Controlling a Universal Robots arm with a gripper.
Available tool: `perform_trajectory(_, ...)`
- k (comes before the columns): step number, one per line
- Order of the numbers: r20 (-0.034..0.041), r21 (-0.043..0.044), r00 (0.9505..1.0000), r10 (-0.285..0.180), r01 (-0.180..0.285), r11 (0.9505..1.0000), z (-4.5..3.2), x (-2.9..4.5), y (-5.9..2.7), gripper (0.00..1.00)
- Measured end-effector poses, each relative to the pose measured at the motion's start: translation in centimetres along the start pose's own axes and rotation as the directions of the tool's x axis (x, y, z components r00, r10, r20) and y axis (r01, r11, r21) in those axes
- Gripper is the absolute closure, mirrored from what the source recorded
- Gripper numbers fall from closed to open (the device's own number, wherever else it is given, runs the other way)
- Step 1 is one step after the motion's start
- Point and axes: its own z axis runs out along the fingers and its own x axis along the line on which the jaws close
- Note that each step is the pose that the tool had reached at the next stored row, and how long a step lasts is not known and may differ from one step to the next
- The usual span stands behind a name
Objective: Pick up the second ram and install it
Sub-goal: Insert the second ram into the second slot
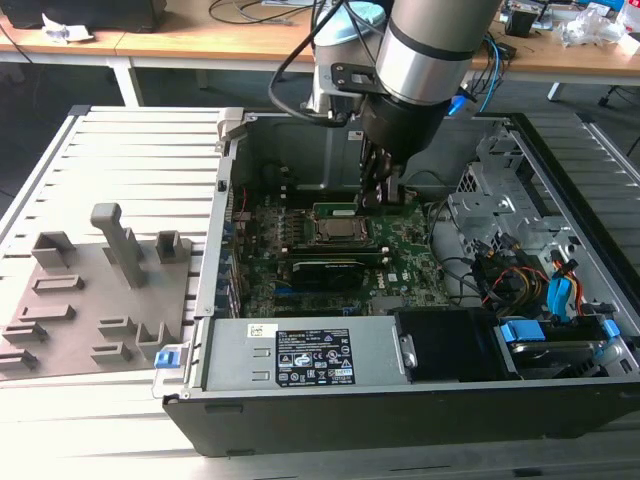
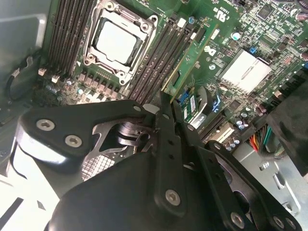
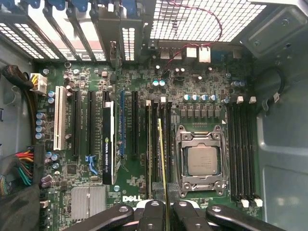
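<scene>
The second ram [image 2: 187, 60] is a thin green stick held on edge between my gripper's fingers [image 2: 162, 126]. My gripper [image 1: 379, 193] hangs inside the open computer case, just over the motherboard [image 1: 405, 245]. In the first wrist view the ram [image 3: 161, 159] shows as a narrow yellow-green edge. It runs along the dark memory slots [image 3: 155, 144] right beside the CPU socket [image 3: 202, 161]. My gripper [image 3: 163, 211] is shut on the end of the stick nearest the camera. Whether the stick touches a slot I cannot tell.
A black graphics card [image 1: 325, 270] stands in a slot beside the socket. The power supply [image 1: 300, 355] lies along the case's near side, and cables and drive bays [image 1: 530, 285] fill the exterior view's right. Grey fixture blocks [image 1: 100, 290] sit outside the case, on the exterior view's left.
</scene>
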Motion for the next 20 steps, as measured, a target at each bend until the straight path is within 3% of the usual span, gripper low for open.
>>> perform_trajectory(7,0.0035,0.0001,1.0,0.0,0.0,1.0,0.54,-0.02,0.16,0.86)
perform_trajectory(12,0.0079,0.0034,0.9992,0.04,-0.04,0.9992,0.79,-0.11,0.68,0.86)
perform_trajectory(15,0.0147,0.0055,0.9978,0.065,-0.065,0.9979,0.9,-0.11,0.75,0.86)
perform_trajectory(20,0.0144,0.0053,0.9978,0.065,-0.065,0.9979,0.89,-0.1,0.76,0.86)
